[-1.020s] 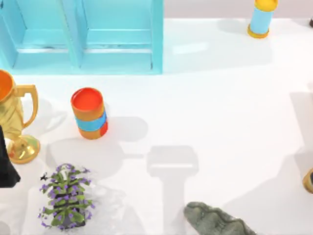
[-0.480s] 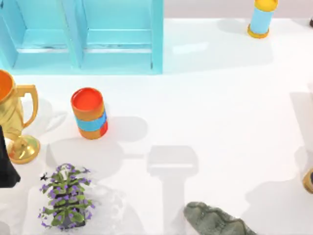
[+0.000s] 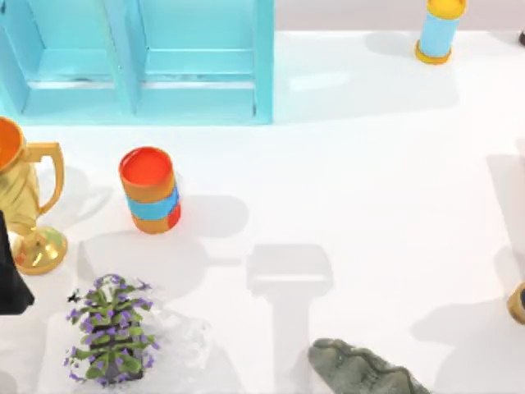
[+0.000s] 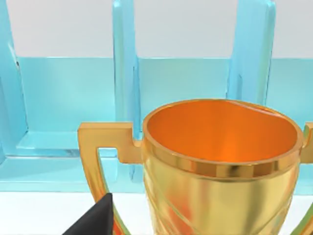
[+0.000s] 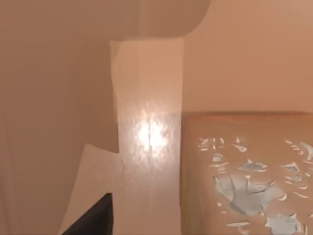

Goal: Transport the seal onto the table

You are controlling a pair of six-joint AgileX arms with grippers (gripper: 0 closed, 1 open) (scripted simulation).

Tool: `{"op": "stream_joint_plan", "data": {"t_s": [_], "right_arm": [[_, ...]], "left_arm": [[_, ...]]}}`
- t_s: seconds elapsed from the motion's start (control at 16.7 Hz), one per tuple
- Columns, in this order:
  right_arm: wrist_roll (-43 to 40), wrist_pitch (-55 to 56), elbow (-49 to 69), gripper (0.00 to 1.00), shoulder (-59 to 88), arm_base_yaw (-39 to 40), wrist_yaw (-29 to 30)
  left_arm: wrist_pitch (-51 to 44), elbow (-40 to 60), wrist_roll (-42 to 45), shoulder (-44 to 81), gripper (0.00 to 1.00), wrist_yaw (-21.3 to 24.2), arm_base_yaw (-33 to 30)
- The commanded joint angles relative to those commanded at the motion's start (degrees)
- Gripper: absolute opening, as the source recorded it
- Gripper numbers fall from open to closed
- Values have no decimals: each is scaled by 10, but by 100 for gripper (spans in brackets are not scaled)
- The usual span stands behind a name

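Observation:
At the right edge of the top view a small tan-brown piece of the seal [image 3: 518, 304] pokes into view above the white table [image 3: 369, 164]. The right wrist view is pressed close against the seal's tan face [image 5: 244, 176], which carries pale flaky marks, with one dark fingertip [image 5: 93, 218] beside it. My left arm [image 3: 10, 283] sits parked at the table's left edge in front of a gold trophy [image 3: 25, 205]. One of its fingertips [image 4: 95, 220] shows in front of the trophy's cup [image 4: 220, 166].
A light-blue shelf unit [image 3: 139, 66] stands at the back left. An orange-and-blue cup [image 3: 150, 190] stands left of centre, and a similar one [image 3: 437, 31] at the back right. A purple-flowered plant [image 3: 111, 332] and a grey-green ridged figure [image 3: 361, 369] sit along the front.
The shadow at the table's right front has shifted slightly and the tan piece at the right edge looks the same. The left arm has not moved.

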Motion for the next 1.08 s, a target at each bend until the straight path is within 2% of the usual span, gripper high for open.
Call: {"op": "stream_joint_plan", "data": {"t_s": [0.06,0.84,1.08], "right_arm": [[0,0,0,100,0,0,0],[0,0,0,2,0,0,0],[0,0,0,0,0,0,0]], "left_arm": [[0,0,0,0,100,0,0],[0,0,0,0,100,0,0],[0,0,0,0,100,0,0]]}}
